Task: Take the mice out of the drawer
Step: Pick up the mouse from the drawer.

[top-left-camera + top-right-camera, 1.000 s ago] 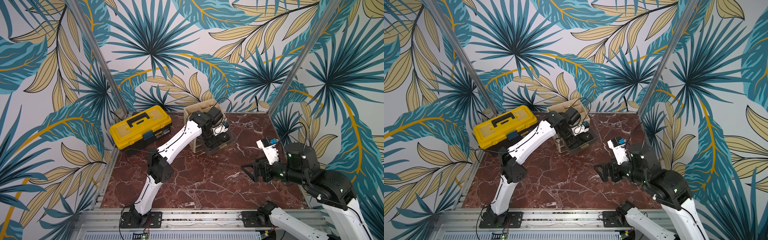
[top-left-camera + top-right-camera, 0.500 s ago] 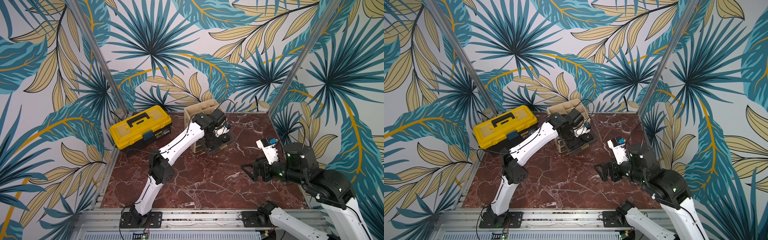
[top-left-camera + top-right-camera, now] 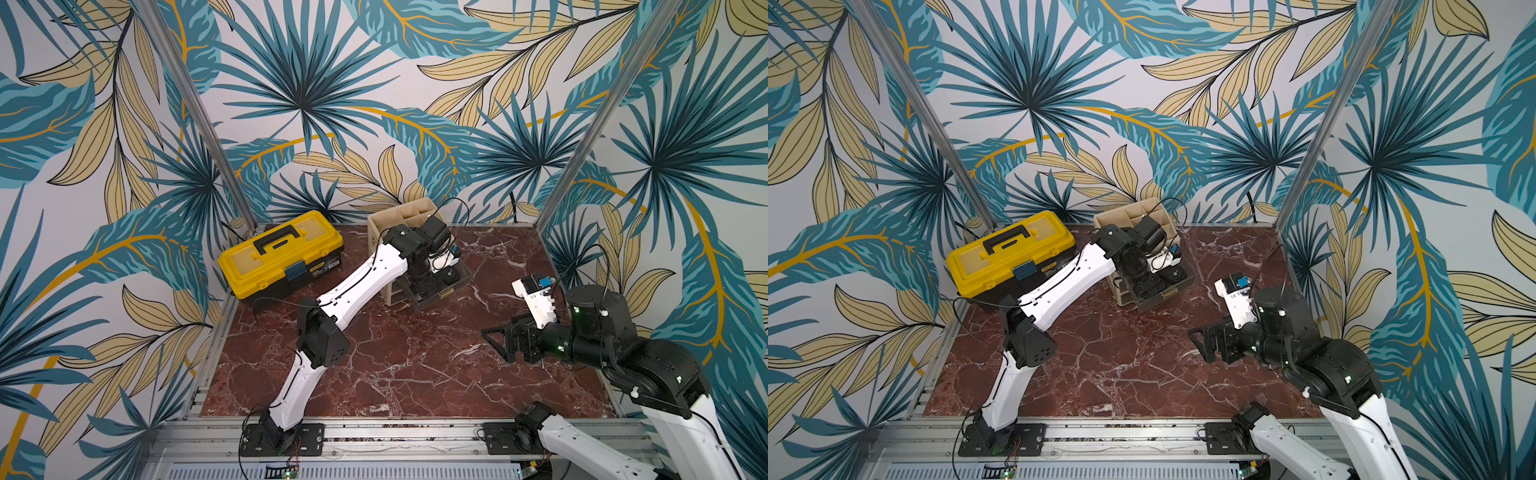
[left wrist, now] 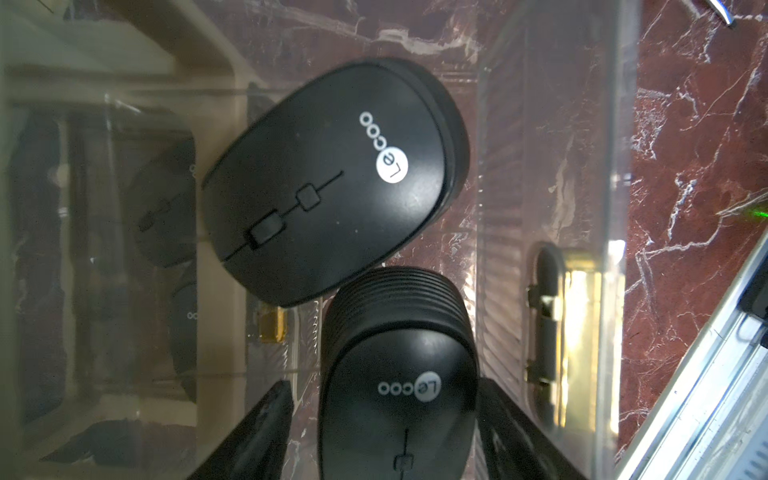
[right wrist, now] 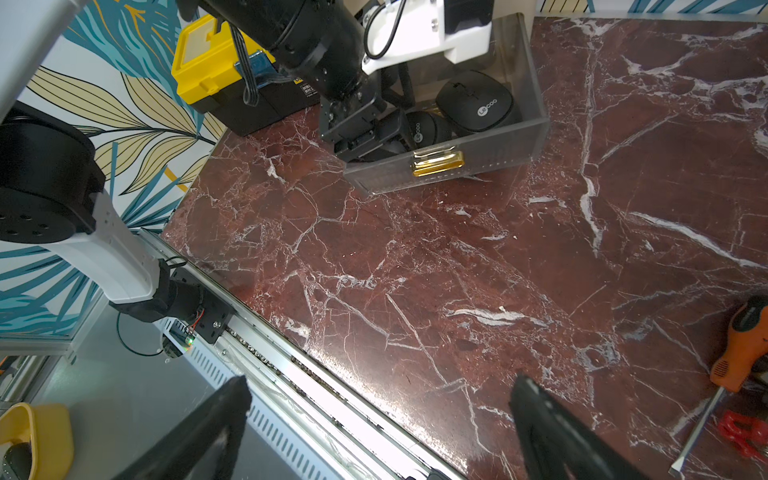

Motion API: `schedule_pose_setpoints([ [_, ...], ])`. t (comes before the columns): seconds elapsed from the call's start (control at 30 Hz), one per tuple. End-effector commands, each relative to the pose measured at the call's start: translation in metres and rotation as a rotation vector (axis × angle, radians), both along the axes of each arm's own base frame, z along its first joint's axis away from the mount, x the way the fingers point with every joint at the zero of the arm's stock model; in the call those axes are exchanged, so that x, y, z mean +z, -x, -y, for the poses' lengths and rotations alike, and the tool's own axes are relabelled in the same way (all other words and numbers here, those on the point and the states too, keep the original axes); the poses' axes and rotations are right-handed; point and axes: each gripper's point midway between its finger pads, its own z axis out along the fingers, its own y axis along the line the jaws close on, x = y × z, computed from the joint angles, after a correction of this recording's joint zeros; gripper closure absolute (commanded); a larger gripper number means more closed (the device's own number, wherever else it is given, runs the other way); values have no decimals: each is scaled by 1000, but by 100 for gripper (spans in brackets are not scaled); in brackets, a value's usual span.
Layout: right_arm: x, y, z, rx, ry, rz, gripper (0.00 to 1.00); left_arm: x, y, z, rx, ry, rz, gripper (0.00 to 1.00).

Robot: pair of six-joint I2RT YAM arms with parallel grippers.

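The smoky clear drawer [image 5: 498, 153], with a gold handle [image 5: 436, 162], stands pulled out of a beige organizer [image 3: 409, 214]. Two black mice show in it. One mouse [image 4: 332, 187] lies flat and free, and it also shows in both top views [image 3: 451, 275] [image 3: 1177, 275]. My left gripper [image 4: 384, 384] is down in the drawer, open, with a finger on either side of the other mouse [image 4: 399, 374]. One finger touches that mouse and the other stands a little off it. Dim mice show in the drawer's clear wall. My right gripper [image 5: 380, 386] hangs open and empty over the marble.
A yellow toolbox [image 3: 282, 253] sits at the back left beside the organizer. An orange-handled screwdriver [image 5: 744, 345] and a small red object [image 5: 739, 432] lie on the marble near my right arm. A yellow cup [image 5: 33, 436] sits off the table.
My left wrist has shifted slightly over the drawer, with its jaws at the same width. The right arm has not moved.
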Motion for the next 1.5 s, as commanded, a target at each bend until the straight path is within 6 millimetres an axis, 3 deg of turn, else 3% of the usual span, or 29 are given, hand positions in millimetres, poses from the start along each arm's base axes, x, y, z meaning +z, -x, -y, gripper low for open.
schedule_pose_setpoints([
  [0.0, -2, -2, 0, -8, 5, -3, 1, 0, 2, 2, -30, 8, -18, 28],
  [0.3, -7, -8, -2, -27, -3, -18, 1, -14, -5, -4, -26, -43, -11, 27],
  [0.4, -12, -20, -7, -72, -50, -23, 2, -16, -7, -4, -24, -44, -9, 27],
  [0.53, -23, -39, -5, -170, -76, -23, 11, -14, -9, -4, -19, -41, -4, 27],
  [0.77, -50, -65, -1, -339, -133, -50, 29, -4, -14, -9, 3, -26, 16, 28],
  [0.97, -92, -89, -7, -477, -257, -94, 45, 3, -17, -13, 18, -21, 34, 29],
  [1.17, -133, -110, -19, -575, -458, -140, 55, 12, -17, -15, 23, -7, 46, 20],
  [1.47, -156, -142, -31, -626, -594, -136, 67, 14, -10, -15, 8, 5, 31, 16],
])
